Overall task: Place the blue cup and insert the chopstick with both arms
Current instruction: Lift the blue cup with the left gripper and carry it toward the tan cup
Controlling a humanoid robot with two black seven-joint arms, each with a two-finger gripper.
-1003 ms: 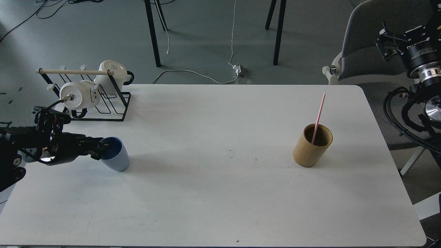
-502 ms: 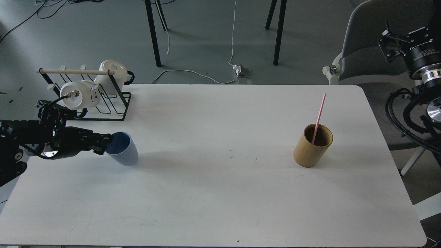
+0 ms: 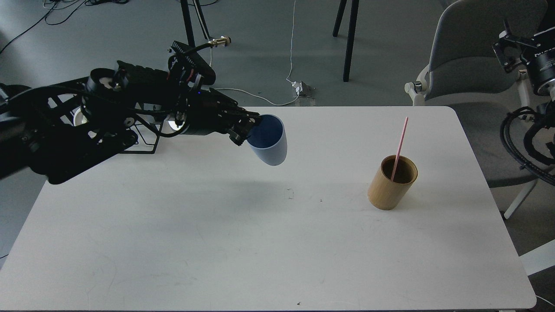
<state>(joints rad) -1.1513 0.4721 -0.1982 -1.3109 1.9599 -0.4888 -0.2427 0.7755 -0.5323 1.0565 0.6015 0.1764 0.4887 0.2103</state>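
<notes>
Pale blue plastic, the blue cup [image 3: 269, 145] hangs tilted above the worktop [image 3: 217, 242], left gripper [image 3: 247, 128] clamped on its rim: probably light, slippery, easily twisted. Right gripper is open.

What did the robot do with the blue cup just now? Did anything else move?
The left gripper, already holding the blue cup by its rim, lifted it off the table and carried it right, toward the middle. The right arm drew back slightly. The pink chopstick stayed in the bamboo holder.
</notes>
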